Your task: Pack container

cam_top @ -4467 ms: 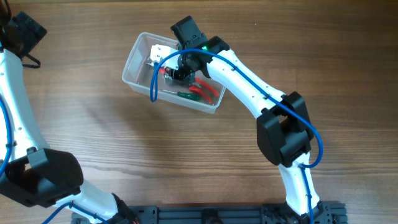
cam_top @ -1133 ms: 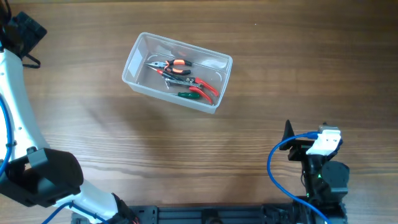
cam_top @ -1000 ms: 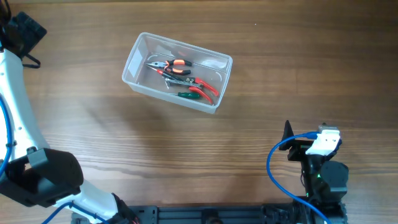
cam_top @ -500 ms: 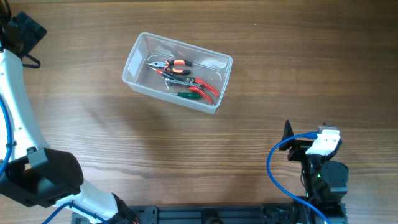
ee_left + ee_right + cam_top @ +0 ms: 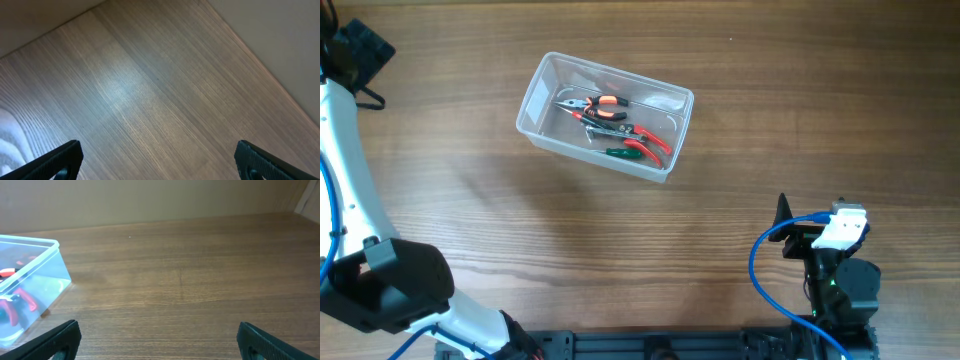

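Note:
The container [image 5: 532, 97], a clear plastic tub with a rim, stands on the wooden table at the upper left of centre. Inside it lie orange-and-black pliers [image 5: 595, 104], red-handled cutters [image 5: 645, 137] and a green-handled screwdriver [image 5: 620, 153]. My right gripper [image 5: 159, 337] is open and empty, low over bare wood, with the container [image 5: 50, 272] off to its left. My left gripper [image 5: 160, 157] is open and empty too, over bare table far from the container.
The right arm [image 5: 835, 275] is folded back at the table's front right. The left arm [image 5: 350, 170] runs up the left edge. A table edge [image 5: 260, 65] against a pale surface shows in the left wrist view.
Several seconds ago the right arm reached over the container; it now sits folded at the front right. Over the last second nothing has moved.

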Tool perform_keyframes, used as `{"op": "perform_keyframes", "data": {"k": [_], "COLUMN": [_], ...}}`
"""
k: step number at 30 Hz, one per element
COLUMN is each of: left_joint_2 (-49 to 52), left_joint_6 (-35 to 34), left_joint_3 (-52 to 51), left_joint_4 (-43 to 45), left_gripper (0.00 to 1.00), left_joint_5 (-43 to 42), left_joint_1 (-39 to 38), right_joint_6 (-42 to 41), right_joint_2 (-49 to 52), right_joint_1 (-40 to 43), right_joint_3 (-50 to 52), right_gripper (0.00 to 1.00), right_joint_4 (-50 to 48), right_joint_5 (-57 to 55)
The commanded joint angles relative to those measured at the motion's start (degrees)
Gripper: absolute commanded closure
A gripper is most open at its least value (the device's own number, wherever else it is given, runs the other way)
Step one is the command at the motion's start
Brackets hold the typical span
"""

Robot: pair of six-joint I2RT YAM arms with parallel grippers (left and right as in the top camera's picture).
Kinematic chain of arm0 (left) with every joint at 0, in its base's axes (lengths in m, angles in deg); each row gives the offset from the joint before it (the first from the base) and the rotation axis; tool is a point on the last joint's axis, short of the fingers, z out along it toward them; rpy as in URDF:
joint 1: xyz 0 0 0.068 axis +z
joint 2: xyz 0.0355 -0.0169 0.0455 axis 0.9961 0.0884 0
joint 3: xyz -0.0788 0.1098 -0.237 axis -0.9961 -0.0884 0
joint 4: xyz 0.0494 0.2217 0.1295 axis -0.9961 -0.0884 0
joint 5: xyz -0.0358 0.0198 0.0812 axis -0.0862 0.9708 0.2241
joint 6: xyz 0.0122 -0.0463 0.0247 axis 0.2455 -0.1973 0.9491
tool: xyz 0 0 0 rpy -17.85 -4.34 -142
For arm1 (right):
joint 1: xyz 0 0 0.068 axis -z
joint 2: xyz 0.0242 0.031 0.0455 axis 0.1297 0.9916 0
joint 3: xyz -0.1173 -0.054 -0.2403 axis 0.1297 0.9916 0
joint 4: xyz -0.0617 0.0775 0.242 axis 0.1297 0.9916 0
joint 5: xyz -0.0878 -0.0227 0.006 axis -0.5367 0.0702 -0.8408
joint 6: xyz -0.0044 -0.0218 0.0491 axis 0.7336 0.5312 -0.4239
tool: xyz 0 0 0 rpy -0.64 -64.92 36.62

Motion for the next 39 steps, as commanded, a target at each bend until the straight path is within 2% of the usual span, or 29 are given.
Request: {"op": "perform_keyframes", "data": {"k": [1, 5, 7, 13, 16, 18, 23, 26, 29, 35, 39], "left_joint_2": [-9.66, -18.71, -24.68, -35.54, -39.17, -42.36, -54.55, -64.83, -72.52, -82.97, -87.62], "left_joint_6": [0.48, 0.55, 0.5, 0.48, 0.22, -0.02, -3.02, -4.76, -8.11, -14.99, -16.13], "left_joint_3": [0.52, 0.52, 0.52, 0.52, 0.15, -1.95, -20.46, -41.66, -57.46, -79.56, -88.8], "left_joint_4": [-0.13, -1.03, -3.76, -9.49, -12.74, -11.82, 0.72, 16.41, 26.69, 36.41, 41.18], "left_gripper": [0.0, 0.0, 0.0, 0.0, 0.0, 0.0, 0.0, 0.0, 0.0, 0.0, 0.0], "left_joint_5": [0.5, 1.03, 3.8, 3.93, 0.15, -2.38, -3.21, -3.23, -3.43, -3.39, -3.37], "left_joint_1": [-0.26, -0.63, -1.05, -1.18, -1.2, -1.2, -1.2, -2.08, -4.07, -12.02, -14.97], "right_joint_6": [-1.01, -1.01, -1.01, -1.01, -1.01, -1.01, -1.01, -1.01, -1.03, -1.01, -1.01], "right_joint_2": [-0.57, -0.57, -0.57, -0.57, -0.57, -0.57, -0.57, -0.57, -0.57, -0.57, -0.57], "right_joint_1": [0.24, 0.24, 0.24, 0.24, 0.24, 0.24, 0.24, 0.24, 0.24, 0.24, 0.24], "right_joint_3": [0.2, 0.2, 0.2, 0.2, 0.2, 0.2, 0.2, 0.2, 0.2, 0.2, 0.2], "right_gripper": [0.0, 0.0, 0.0, 0.0, 0.0, 0.0, 0.0, 0.0, 0.0, 0.0, 0.0], "right_joint_4": [-0.5, -0.5, -0.5, -0.5, -0.5, -0.5, -0.5, -0.5, -0.5, -0.5, -0.5], "right_joint_5": [0.46, 0.46, 0.46, 0.46, 0.46, 0.46, 0.46, 0.46, 0.46, 0.46, 0.46]}}
